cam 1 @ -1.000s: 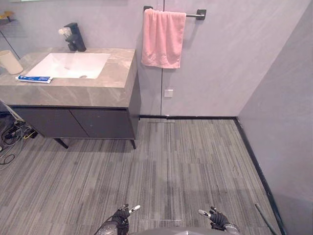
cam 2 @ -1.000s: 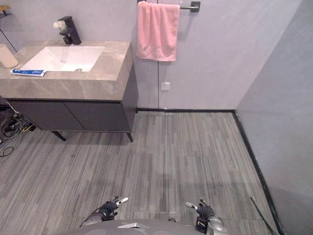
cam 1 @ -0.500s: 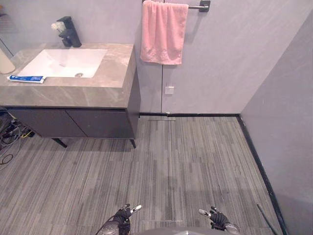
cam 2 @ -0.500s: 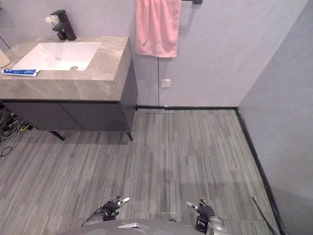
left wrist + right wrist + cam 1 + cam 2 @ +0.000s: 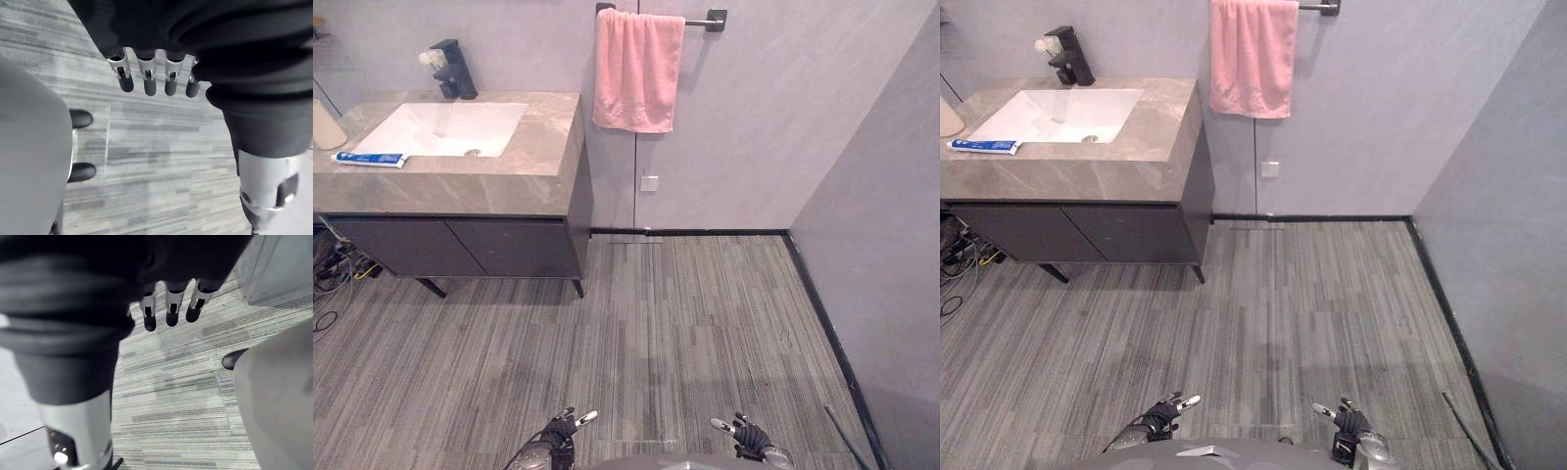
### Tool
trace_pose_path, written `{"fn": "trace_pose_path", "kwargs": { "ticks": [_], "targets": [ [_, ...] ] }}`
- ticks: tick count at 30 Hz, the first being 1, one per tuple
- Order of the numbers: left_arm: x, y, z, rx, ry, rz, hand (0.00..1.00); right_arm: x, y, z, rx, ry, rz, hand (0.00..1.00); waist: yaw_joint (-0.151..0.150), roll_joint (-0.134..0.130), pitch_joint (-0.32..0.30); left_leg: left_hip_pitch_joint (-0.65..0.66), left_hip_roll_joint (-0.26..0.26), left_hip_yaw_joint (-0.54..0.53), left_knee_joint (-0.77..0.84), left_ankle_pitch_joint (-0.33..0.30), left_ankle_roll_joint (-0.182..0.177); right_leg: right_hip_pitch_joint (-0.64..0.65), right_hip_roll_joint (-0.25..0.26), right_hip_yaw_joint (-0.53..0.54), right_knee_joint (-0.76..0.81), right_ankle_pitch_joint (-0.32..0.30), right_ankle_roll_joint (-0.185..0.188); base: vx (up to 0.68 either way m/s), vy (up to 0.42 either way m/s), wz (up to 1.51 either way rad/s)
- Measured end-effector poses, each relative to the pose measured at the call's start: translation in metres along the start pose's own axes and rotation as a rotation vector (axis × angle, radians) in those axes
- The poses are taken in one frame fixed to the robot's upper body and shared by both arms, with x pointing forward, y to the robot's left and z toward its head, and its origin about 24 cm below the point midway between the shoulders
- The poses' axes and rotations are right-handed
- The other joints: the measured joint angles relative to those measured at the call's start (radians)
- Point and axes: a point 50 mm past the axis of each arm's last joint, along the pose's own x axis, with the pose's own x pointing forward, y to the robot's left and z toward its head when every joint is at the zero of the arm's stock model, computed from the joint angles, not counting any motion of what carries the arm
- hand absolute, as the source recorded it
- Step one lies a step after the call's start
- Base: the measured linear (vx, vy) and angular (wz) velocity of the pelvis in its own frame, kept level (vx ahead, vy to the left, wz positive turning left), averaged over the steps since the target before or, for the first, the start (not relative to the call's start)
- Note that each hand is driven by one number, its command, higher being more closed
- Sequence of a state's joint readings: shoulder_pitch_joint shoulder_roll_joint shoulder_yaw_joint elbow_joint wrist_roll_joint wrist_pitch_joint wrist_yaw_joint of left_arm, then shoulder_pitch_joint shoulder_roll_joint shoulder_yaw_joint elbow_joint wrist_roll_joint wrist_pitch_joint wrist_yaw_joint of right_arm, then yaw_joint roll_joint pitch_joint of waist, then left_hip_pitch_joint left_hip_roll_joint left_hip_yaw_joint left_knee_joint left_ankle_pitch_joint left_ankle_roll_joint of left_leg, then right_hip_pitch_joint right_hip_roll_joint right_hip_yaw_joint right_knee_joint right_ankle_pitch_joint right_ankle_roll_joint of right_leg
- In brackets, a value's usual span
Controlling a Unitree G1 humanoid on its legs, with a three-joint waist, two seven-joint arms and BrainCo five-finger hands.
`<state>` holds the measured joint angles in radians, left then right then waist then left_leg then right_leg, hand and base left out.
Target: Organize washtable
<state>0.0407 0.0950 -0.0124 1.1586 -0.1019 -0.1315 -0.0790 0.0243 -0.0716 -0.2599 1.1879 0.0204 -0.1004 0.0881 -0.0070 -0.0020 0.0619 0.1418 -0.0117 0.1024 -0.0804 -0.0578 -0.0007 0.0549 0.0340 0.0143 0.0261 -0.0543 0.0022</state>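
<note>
Little is judged done — the toothpaste tube (image 5: 370,159) and cup (image 5: 327,125) are left out on the counter (image 5: 509,186) at the upper left, well apart from the left hand (image 5: 558,431) and right hand (image 5: 747,436), both held relaxed and empty at the bottom edge.

- No text, number or sign can be read anywhere in the scene.
- The blue and white tube (image 5: 370,158) lying on the counter (image 5: 499,181), just beside the sink (image 5: 445,127), carries print, but it is too small to make out.
</note>
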Motion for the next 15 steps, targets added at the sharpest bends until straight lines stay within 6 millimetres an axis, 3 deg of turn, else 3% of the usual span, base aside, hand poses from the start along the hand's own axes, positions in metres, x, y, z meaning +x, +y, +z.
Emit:
{"fn": "trace_pose_path", "kwargs": {
  "ticks": [6,10,12,15],
  "targets": [
    [0.000,0.000,0.000,0.012,0.001,-0.004,0.00,0.000,0.001,0.002,-0.031,-0.002,0.010,0.00,0.001,0.000,0.000,-0.006,0.000,0.001,0.002,0.000,0.000,-0.005,0.000,-0.001,-0.005,-0.001,0.001,0.04,-0.012,0.01],
    [0.001,0.003,0.007,0.035,-0.015,0.002,0.00,0.003,0.005,0.010,-0.061,-0.016,0.025,0.00,0.002,-0.006,0.001,-0.131,-0.002,0.006,0.117,-0.041,0.005,-0.094,-0.006,0.005,0.033,-0.005,0.002,0.03,-0.002,-0.03],
    [0.002,0.002,0.010,0.038,-0.022,0.000,0.00,0.003,0.003,0.014,-0.048,-0.027,0.019,0.00,0.003,0.000,0.015,-0.138,-0.002,0.020,0.165,-0.080,0.012,-0.108,-0.008,0.016,0.088,-0.041,0.008,0.05,0.034,-0.16],
    [0.004,-0.001,0.016,0.060,-0.038,-0.008,0.00,0.003,-0.002,0.017,0.117,-0.050,-0.016,0.00,-0.012,-0.002,0.035,-0.142,-0.039,0.017,0.243,-0.183,0.039,-0.185,-0.054,0.010,0.351,-0.203,0.051,0.05,0.099,0.07]
  ]
}}
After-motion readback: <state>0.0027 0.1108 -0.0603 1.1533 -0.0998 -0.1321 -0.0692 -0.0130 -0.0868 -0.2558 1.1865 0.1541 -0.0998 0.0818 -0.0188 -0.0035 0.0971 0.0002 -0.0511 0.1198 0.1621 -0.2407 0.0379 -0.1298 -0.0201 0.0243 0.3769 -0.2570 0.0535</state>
